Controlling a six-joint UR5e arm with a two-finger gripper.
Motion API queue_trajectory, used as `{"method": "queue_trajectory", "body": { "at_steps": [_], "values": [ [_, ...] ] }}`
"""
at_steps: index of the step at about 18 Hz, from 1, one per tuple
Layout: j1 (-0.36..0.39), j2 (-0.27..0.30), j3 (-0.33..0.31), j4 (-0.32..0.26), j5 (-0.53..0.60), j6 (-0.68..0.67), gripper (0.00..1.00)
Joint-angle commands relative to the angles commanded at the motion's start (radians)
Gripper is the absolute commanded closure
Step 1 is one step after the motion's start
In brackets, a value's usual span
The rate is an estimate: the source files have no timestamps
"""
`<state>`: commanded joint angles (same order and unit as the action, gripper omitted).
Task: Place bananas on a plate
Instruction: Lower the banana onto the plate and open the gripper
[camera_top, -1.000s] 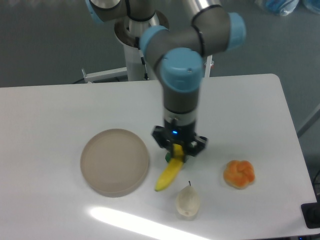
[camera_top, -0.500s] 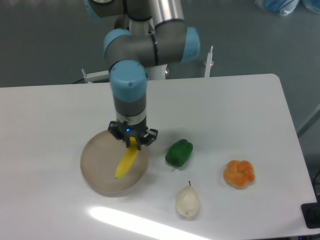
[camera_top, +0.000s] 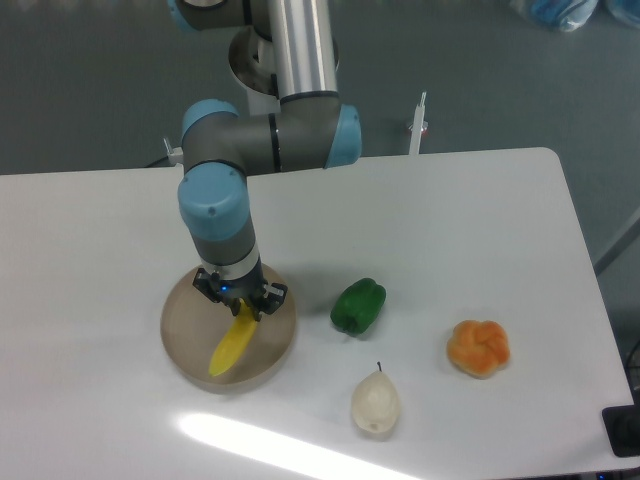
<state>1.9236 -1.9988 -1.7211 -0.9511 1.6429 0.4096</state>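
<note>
Banana (camera_top: 231, 344): single yellow fruit, lower left of frame, lying over the beige plate (camera_top: 182, 305), upper end pinched in the tool (camera_top: 241, 301). Free end points down-left toward the plate's near rim. Cannot tell whether that end touches the plate surface or hangs just above it. Tool: narrow, closed on the banana's top end, arm coming down from upper centre.

Step in hand (judgement): lowering and release. Transfer looks nearly complete. To do it well: bring the fruit down until most of its length rests flat on the plate, keep the free end inside the rim, then open the fingers and lift straight up so the fruit is not dragged off. Risk: dropping from height could let the curved fruit roll toward the rim.

Elsewhere on the white worktop (camera_top: 480, 220): green pepper (camera_top: 358, 305) just right of the plate, pale pear (camera_top: 375, 402) bottom centre, orange fruit (camera_top: 478, 347) lower right, all apart.
</note>
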Motion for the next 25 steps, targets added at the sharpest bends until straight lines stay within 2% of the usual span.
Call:
{"method": "queue_trajectory", "body": {
  "at_steps": [13,17,21,24,25],
  "values": [
    [-0.012,-0.026,-0.006,0.002,0.003,0.000,0.72],
    [-0.012,-0.046,-0.006,0.035,0.006,0.000,0.72],
    [-0.012,-0.051,-0.005,0.035,0.006,0.000,0.72],
    [-0.012,-0.052,-0.006,0.034,0.006,0.002,0.68],
    [-0.011,-0.054,-0.003,0.035,0.006,0.003,0.61]
  ]
}}
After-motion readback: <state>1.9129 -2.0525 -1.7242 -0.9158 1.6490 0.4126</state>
